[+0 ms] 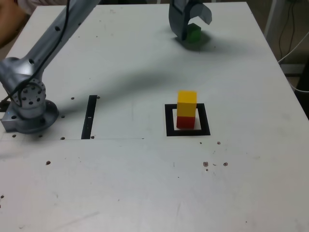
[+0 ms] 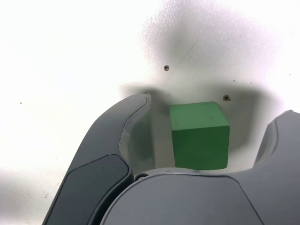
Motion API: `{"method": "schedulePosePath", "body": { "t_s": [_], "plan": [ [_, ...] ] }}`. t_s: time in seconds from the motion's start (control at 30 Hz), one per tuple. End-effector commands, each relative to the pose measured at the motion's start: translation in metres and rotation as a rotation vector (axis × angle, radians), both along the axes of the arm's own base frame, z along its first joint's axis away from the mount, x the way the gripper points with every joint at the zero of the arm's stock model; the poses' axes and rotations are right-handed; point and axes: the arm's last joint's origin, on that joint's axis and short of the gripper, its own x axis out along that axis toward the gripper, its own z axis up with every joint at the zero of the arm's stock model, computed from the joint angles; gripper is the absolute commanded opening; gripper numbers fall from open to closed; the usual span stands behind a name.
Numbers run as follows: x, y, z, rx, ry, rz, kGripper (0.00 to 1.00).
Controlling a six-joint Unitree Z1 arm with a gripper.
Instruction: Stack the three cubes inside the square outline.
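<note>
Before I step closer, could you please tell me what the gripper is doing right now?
Gripper: open, jaws either side of the green block, not holding it.

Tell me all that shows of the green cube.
The green cube is a small, plain, matte block with straight edges. In the wrist view a lighter green top and a darker side face show; its lower edge meets the gripper's outline. It appears to sit flat on the white table, between the open fingers of the gripper, with gaps on both sides.
</note>
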Motion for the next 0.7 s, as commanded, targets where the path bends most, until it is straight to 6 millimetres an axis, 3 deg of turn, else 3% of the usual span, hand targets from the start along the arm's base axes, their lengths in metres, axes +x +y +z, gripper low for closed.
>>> {"method": "schedulePosePath", "body": {
  "t_s": [0.0, 0.2, 0.5, 0.67],
  "plan": [
    [0.0018, 0.0012, -0.0070, -0.006, 0.003, 0.007, 0.74],
    [0.0050, 0.0014, -0.0092, 0.006, -0.011, 0.014, 0.56],
    [0.0067, 0.0032, -0.0074, 0.026, -0.030, 0.014, 0.53],
    [0.0060, 0.0036, -0.0059, 0.038, -0.024, 0.014, 0.44]
  ]
}}
